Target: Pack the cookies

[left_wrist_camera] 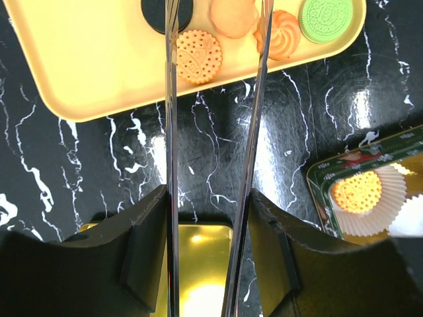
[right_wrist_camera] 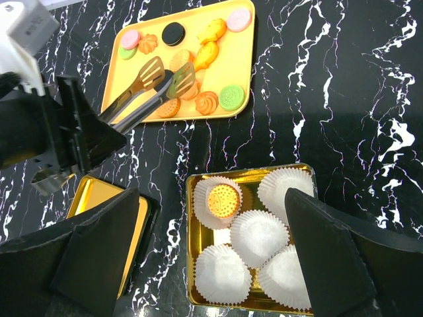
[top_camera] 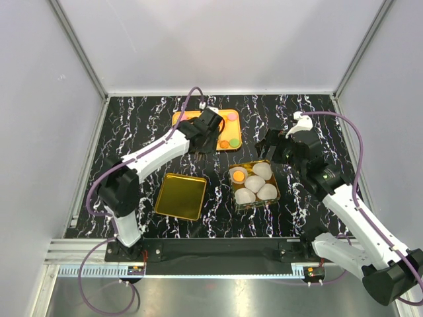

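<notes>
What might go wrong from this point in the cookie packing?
1. The tongs straddle a dotted orange cookie with a black cookie close beside it; closing may catch both or skid one away.
2. The paper cups sit crowded in the tin; a dropped cookie may tip one.
3. The open right gripper hovers by the tin, possibly in the tongs' path.

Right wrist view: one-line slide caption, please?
Left gripper holds metal tongs over the yellow tray of cookies; one round orange cookie sits in a white paper cup inside the gold tin.
</notes>
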You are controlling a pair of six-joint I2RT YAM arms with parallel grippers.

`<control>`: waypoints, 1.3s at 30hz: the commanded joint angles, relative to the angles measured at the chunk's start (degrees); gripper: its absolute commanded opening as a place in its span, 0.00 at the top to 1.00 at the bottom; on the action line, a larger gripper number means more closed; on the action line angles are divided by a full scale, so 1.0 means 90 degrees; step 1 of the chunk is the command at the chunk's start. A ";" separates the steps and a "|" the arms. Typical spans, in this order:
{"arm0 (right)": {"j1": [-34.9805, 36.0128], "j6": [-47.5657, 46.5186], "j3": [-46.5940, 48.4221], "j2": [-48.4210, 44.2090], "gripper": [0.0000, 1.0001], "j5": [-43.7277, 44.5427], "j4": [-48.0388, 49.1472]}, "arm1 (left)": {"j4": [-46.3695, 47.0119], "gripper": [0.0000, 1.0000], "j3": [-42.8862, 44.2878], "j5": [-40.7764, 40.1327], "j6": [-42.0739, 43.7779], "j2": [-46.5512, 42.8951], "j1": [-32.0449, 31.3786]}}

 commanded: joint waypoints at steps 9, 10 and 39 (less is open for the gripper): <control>0.0015 -0.0116 -0.0053 -0.0131 0.00 0.0069 0.0125 | 0.0548 0.48 0.0270 0.0164 0.0102 0.0369 0.0005; 0.0025 -0.0106 -0.0053 -0.0140 0.00 0.0069 0.0125 | 0.0558 0.48 0.0250 0.0174 0.0093 0.0388 0.0005; 0.0025 -0.0077 -0.0121 -0.0023 0.00 0.0040 0.0213 | 0.0577 0.53 -0.0101 0.0252 -0.0025 0.0301 0.0005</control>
